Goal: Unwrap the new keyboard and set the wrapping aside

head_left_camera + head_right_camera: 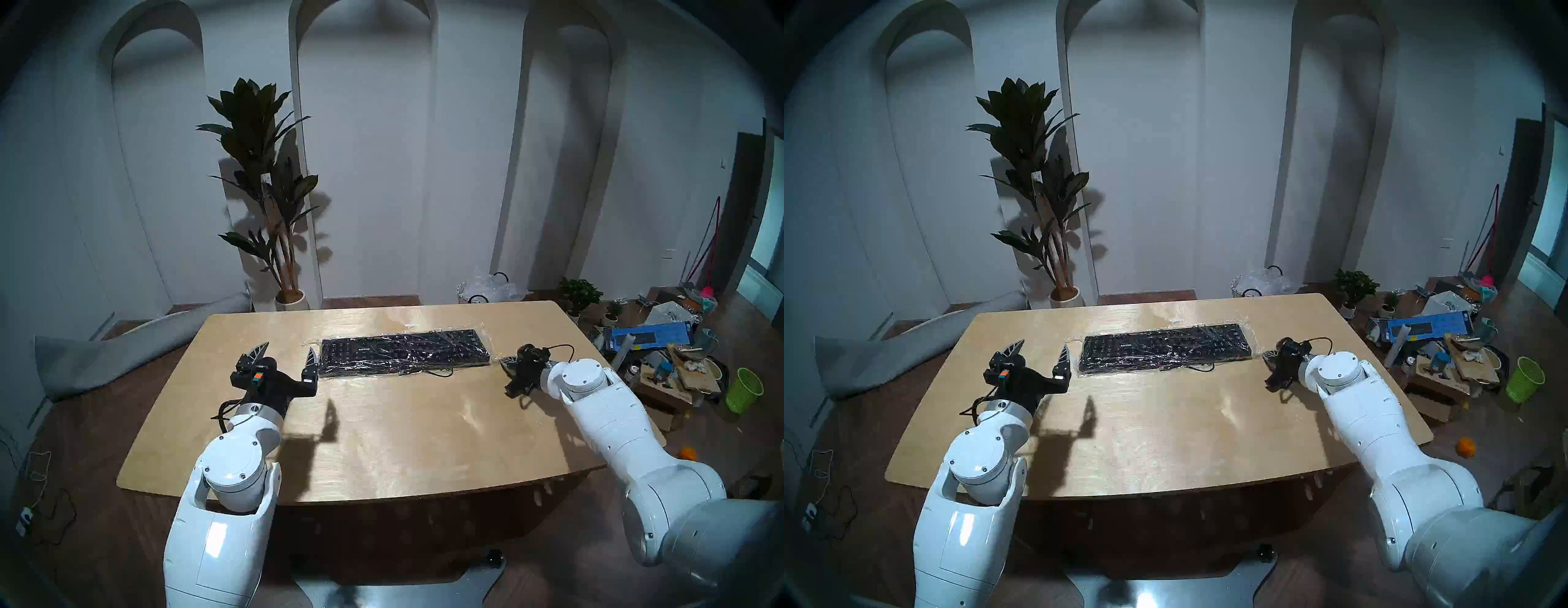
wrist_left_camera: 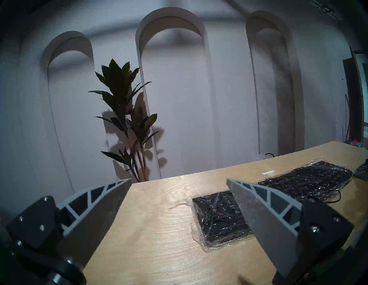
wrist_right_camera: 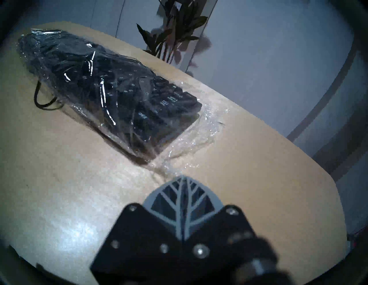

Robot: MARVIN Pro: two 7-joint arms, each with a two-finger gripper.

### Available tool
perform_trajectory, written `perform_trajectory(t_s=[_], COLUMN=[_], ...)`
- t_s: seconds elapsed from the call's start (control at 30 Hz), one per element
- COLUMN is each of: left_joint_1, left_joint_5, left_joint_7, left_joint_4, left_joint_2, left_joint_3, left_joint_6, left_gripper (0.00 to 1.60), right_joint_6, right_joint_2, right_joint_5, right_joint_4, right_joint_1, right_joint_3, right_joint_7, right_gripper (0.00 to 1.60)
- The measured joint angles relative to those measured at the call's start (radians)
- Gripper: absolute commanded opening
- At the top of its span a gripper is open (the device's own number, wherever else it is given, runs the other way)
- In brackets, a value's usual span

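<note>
On the table [image 1: 382, 446]: keyboard [image 1: 403, 352] inside wrapping [image 1: 494, 358], toward far edge. Left gripper [image 1: 288, 354] just left of keyboard, right gripper [image 1: 507, 365] just right.

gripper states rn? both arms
Left gripper: open, empty, beside the keyboard's left end.
Right gripper: shut, on the wrapping's edge or empty, cannot tell.

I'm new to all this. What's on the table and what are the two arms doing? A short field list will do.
keyboard: flat on the table, under film
wrapping: clear, crinkly, spread past both keyboard ends
left end effector: open, beside the keyboard's left end, empty
right end effector: shut at the film's right edge; grip on it unclear
</note>
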Motion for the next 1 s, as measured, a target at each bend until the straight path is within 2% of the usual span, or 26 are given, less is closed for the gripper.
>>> perform_trajectory(t_s=[0.2, 0.4, 0.7, 0.73, 0.77, 1.0], left_joint_1=[-0.003, -0.003, -0.005, -0.006, -0.006, -0.012], left_joint_5=[0.009, 0.011, 0.011, 0.011, 0.011, 0.009], left_joint_7=[0.014, 0.017, 0.005, 0.001, 0.000, -0.019], left_joint_4=[-0.014, -0.016, -0.015, -0.014, -0.014, -0.012], left_joint_2=[-0.005, -0.008, -0.010, -0.010, -0.010, -0.005], left_joint_3=[-0.003, -0.002, 0.013, 0.015, 0.016, 0.020], left_joint_6=[0.016, 0.023, 0.023, 0.023, 0.023, 0.023], left_gripper=[1.60, 1.60, 1.60, 1.60, 1.60, 1.60], right_joint_6=[-0.096, -0.150, -0.189, -0.192, -0.194, -0.202], right_joint_2=[0.019, 0.030, 0.044, 0.047, 0.048, 0.071], right_joint_5=[0.037, 0.063, 0.091, 0.092, 0.092, 0.047], right_joint_4=[0.100, 0.179, 0.170, 0.166, 0.165, 0.164], right_joint_1=[0.049, 0.092, 0.139, 0.146, 0.149, 0.169], right_joint_3=[-0.001, 0.016, 0.050, 0.051, 0.050, -0.032], right_joint_7=[0.098, 0.150, 0.189, 0.203, 0.214, 0.345], right_gripper=[0.00, 0.00, 0.00, 1.20, 1.60, 1.60])
